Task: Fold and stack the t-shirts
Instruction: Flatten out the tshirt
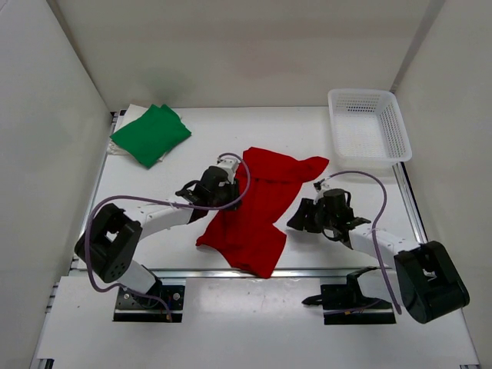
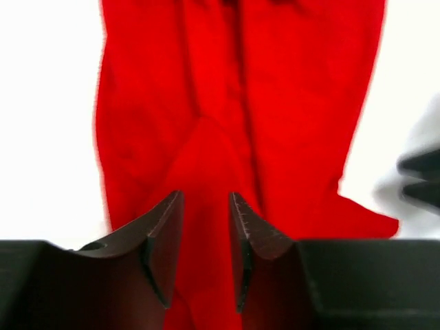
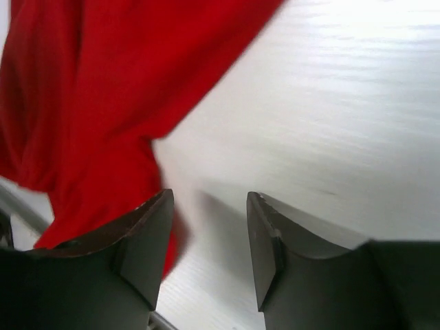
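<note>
The red t-shirt (image 1: 257, 207) lies crumpled lengthwise in the middle of the table, its near corner reaching the front edge. My left gripper (image 1: 228, 192) is above the shirt's left side. In the left wrist view that gripper (image 2: 206, 199) is open by a narrow gap, with the red t-shirt (image 2: 234, 124) below its empty fingers. My right gripper (image 1: 297, 221) is just right of the shirt. In the right wrist view this gripper (image 3: 210, 199) is open over bare table, the red t-shirt (image 3: 89, 103) beside its left finger. The green t-shirt (image 1: 151, 134) lies folded at the back left, a pale cloth edge showing beneath it.
A white mesh basket (image 1: 361, 93) stands at the back right corner. White walls enclose the table on three sides. A purple cable loops from each arm, the left one (image 1: 244, 181) over the red shirt.
</note>
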`<state>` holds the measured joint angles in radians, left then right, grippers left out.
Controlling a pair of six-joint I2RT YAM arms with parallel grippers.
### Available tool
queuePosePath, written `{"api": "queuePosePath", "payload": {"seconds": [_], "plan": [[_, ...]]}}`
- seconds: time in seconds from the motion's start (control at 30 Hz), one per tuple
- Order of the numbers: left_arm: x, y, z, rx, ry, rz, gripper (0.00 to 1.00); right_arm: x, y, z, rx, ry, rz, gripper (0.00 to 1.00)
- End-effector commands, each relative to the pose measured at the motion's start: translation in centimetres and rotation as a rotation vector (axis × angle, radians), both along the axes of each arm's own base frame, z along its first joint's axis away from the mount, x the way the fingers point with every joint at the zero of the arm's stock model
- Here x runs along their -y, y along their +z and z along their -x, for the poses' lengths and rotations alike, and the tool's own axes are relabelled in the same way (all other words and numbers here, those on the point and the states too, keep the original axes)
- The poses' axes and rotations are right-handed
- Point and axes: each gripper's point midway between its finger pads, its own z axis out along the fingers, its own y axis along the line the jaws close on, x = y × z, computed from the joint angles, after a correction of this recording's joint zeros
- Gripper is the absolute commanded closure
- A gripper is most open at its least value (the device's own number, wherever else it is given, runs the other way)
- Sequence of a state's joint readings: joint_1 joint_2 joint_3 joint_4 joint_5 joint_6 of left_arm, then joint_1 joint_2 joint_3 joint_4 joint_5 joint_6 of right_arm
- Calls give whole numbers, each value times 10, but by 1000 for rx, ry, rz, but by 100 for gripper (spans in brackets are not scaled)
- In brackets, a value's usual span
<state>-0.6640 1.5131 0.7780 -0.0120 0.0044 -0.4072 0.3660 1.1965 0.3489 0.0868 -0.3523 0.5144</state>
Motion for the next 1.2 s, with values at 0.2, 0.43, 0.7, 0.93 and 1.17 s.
{"api": "queuePosePath", "payload": {"seconds": [0.2, 0.43, 0.7, 0.93, 1.17], "plan": [[32, -19, 63, -27, -175, -186, 40, 43, 26, -107, 142, -306, 30, 53], [-17, -32, 62, -44, -57, -176, 29, 68, 7, -157, 110, -418, 33, 54], [20, -50, 90, -146, -177, -58, 80, 42, 9, -203, 100, -373, 38, 85], [83, -14, 121, -177, -250, 238, 73, -41, 103, -290, 309, -99, 23, 100], [62, 51, 67, -22, -124, 348, 43, -55, 155, -237, 312, 36, 19, 60]]}}
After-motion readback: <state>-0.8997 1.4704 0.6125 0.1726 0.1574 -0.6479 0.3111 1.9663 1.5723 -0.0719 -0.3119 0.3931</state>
